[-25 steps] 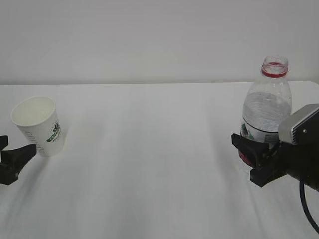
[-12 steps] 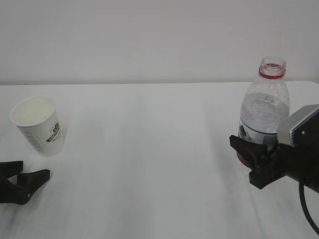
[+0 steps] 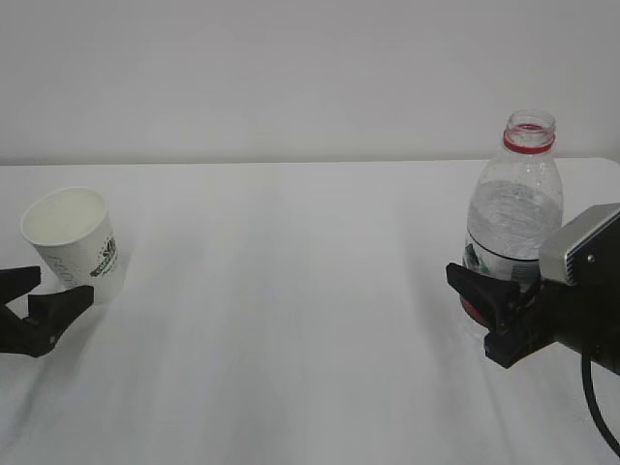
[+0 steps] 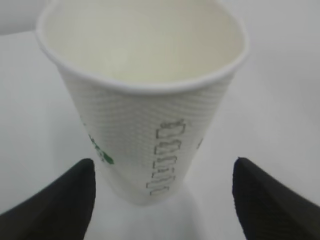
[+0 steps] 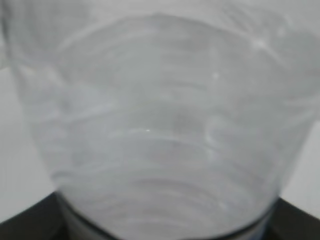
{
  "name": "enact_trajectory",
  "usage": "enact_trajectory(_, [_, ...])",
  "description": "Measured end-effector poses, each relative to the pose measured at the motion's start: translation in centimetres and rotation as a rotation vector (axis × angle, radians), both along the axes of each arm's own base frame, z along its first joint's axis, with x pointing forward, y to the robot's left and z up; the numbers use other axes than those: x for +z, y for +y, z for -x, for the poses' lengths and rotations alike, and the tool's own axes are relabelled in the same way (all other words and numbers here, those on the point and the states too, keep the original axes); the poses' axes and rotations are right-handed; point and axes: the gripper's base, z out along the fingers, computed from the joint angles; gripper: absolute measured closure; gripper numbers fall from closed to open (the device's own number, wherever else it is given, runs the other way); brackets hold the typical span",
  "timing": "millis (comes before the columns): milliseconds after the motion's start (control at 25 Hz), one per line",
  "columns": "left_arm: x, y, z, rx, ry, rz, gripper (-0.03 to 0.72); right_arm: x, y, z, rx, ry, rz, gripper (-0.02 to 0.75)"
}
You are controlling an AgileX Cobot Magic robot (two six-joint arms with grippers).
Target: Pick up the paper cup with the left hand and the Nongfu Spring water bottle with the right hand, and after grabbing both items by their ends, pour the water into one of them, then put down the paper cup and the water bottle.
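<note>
The paper cup point(image 3: 73, 242) stands left of the Nongfu Spring water bottle point(image 3: 513, 208), which holds water point(image 3: 513, 218). The right gripper point(image 3: 484, 305) clamps the bottle's lower part. The left gripper point(image 3: 34, 305), wide open, has moved back near the cup's base.

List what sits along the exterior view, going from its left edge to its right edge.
left gripper → paper cup → bare stretch of the white table → Nongfu Spring water bottle → right gripper, around the bottle's lower part.
</note>
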Motion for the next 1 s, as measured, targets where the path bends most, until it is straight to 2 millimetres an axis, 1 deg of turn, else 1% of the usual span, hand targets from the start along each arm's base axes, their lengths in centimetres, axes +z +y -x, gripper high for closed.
enact_trajectory(240, [0.0, 0.1, -0.4, 0.006, -0.004, 0.009, 0.059, 0.0, 0.0, 0.0, 0.0, 0.0, 0.0, 0.265])
enact_trajectory(600, [1.0, 0.5, -2.7, 0.017, -0.067, 0.04, 0.059, 0.0, 0.0, 0.0, 0.0, 0.0, 0.0, 0.265])
enact_trajectory(720, [0.9, 0.1, -3.3, 0.001, -0.074, 0.044, 0.059, 0.0, 0.0, 0.0, 0.0, 0.0, 0.0, 0.265])
enact_trajectory(880, [0.3, -1.1, -3.8, -0.039, -0.065, 0.049, 0.059, 0.0, 0.0, 0.0, 0.0, 0.0, 0.0, 0.265])
enact_trajectory(1000, [-0.3, -1.7, -4.2, -0.039, -0.051, 0.055, 0.059, 0.0, 0.0, 0.0, 0.0, 0.0, 0.0, 0.265])
